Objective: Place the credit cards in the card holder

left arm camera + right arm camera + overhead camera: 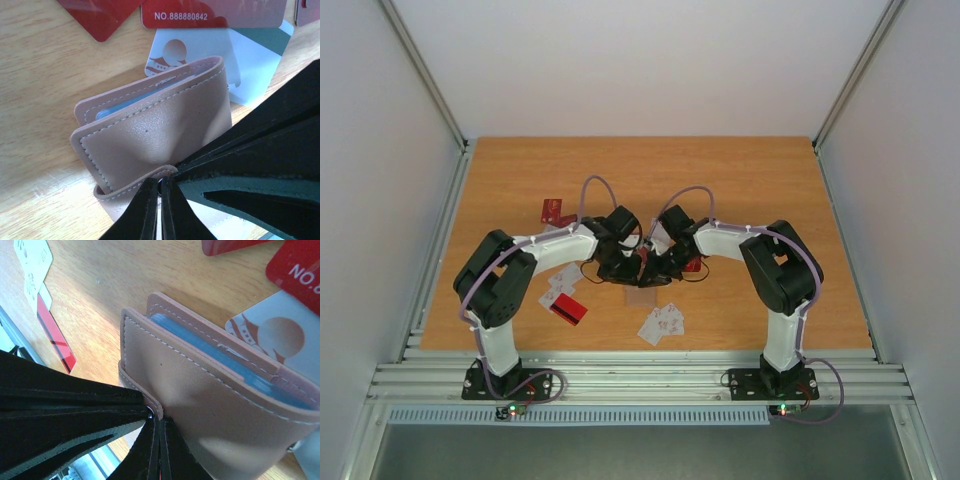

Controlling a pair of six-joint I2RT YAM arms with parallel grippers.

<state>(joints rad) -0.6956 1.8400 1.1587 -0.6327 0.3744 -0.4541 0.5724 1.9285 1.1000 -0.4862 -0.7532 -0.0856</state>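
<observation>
The tan card holder (155, 135) stands half folded at mid-table (642, 298), blue pockets (210, 347) showing in its gap. Its strap (135, 187) wraps the near edge. My left gripper (161, 184) is shut on the strap's end, a small metal snap showing at its tips. My right gripper (160, 422) comes in from the other side with its fingers pressed tight together, tips against the same strap end; nothing shows between them. Credit cards lie around it: a red numbered one (210, 12), a white one (250, 65) under the holder, and red (568, 310) and white (662, 322) ones nearer me.
More red cards (552, 211) lie at the back left and white ones (560, 280) under the left arm. A red card (55, 335) and a white card (32, 262) lie left of the holder. Both arms meet over the wooden table (770, 180), walled on three sides.
</observation>
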